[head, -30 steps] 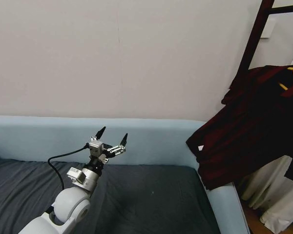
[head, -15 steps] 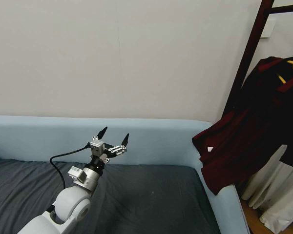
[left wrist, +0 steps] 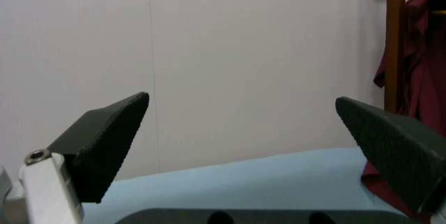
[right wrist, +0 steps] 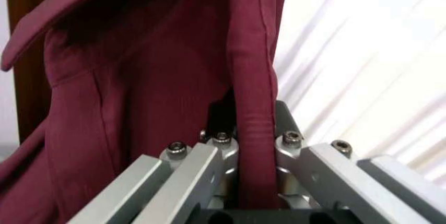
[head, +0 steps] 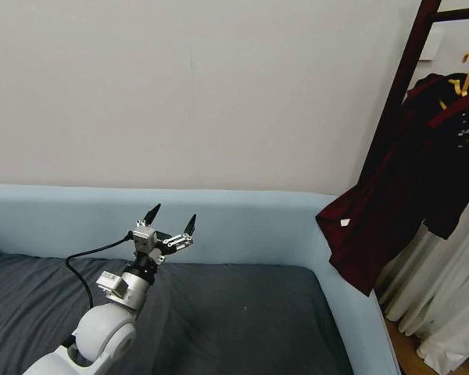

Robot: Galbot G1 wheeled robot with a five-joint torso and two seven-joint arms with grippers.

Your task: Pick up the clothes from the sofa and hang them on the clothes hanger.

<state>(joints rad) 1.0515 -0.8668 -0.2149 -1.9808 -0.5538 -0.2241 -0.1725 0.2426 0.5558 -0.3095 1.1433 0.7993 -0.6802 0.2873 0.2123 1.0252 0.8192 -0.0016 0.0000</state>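
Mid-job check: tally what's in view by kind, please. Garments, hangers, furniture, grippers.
1 maroon shirt
1 yellow hanger
1 light blue sofa
1 dark wooden rack
1 white curtain
2 grippers: left gripper open above the sofa, right gripper shut on the shirt
Total: 7

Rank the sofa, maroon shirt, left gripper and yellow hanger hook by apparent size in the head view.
1. sofa
2. maroon shirt, pinched by the right gripper
3. left gripper, open above the seat, though nearness enlarges it
4. yellow hanger hook, smallest
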